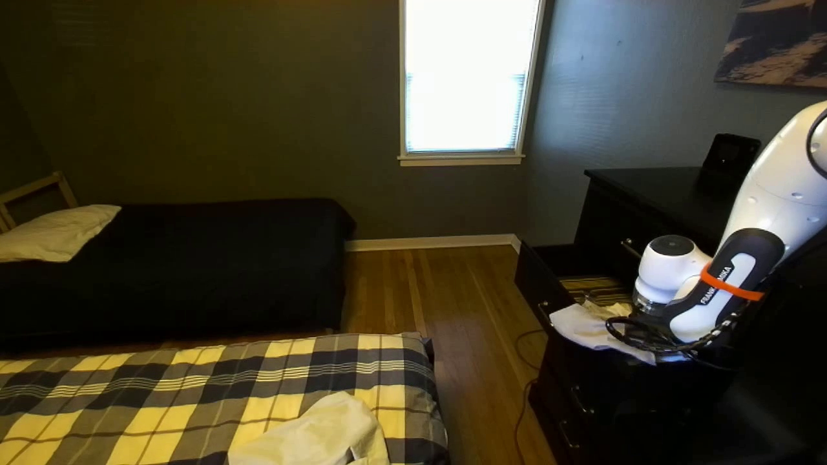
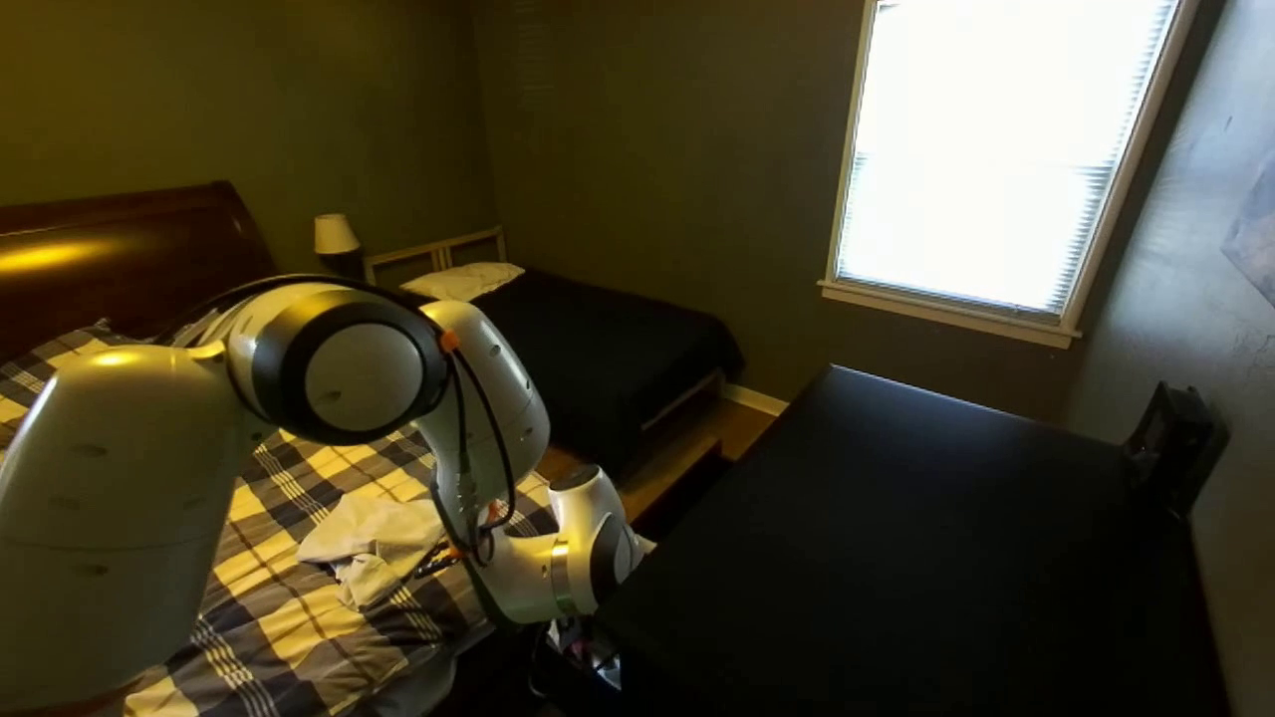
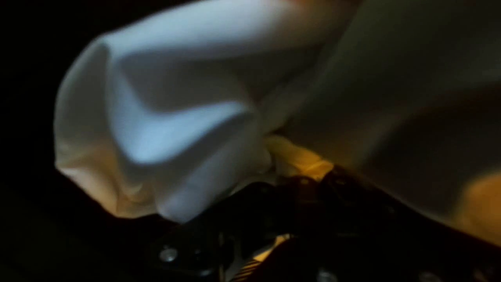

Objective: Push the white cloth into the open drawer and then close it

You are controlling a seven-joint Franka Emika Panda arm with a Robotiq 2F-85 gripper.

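A jointed white robot arm (image 2: 364, 378) bent beside a flat-topped black dresser (image 2: 896, 558), its dark drawer (image 2: 689, 488) out; crumpled cream cloth (image 2: 371, 538) lay on yellow-and-dark plaid bedding (image 2: 274, 602).

In the wrist view, the crumpled white cloth (image 3: 168, 135) is blurred and runs past the top edge. The black metal gripper (image 3: 301, 184) is shadowed, but its jaws pinch the fabric. In an exterior view, the bent white robot arm (image 1: 778, 177) is cut off by the right edge and covers part of the open black drawer (image 1: 539, 279); the yellow-and-black plaid bedspread (image 1: 194, 387) runs out at left and bottom. In an exterior view, the broad black dresser top (image 2: 896, 538) blocks much of the drawer, and the boxy black object (image 2: 1180, 448) on it is too dark to identify.
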